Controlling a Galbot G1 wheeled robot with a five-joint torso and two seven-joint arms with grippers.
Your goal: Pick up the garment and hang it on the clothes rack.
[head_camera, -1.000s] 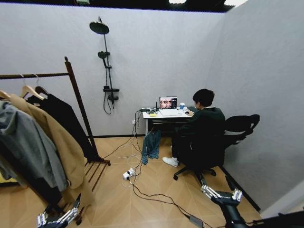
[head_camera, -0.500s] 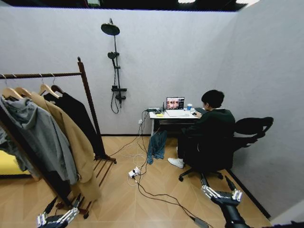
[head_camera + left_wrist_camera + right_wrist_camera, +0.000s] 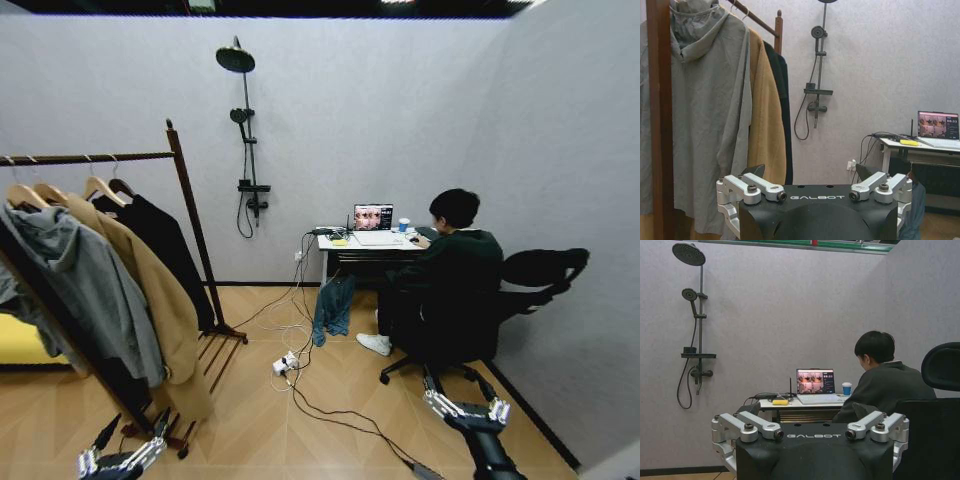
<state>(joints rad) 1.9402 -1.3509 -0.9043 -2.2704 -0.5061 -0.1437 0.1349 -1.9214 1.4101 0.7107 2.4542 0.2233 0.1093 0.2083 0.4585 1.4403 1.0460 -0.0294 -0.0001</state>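
Both hands low and empty, facing a clothes rack already hung with coats.

Black garment (image 3: pixel 160 255) hanging on a hanger from the clothes rack (image 3: pixel 190 215) rod, last in line beside a tan coat (image 3: pixel 150 300) and grey hoodie (image 3: pixel 75 290), apparently already in place. Left hand (image 3: pixel 122 458) and right hand (image 3: pixel 466 408) held low, fingers spread, gripping nothing, seemingly parked. Rack's near end cut off at frame edge; garment's sleeves and hem hidden behind the tan coat.
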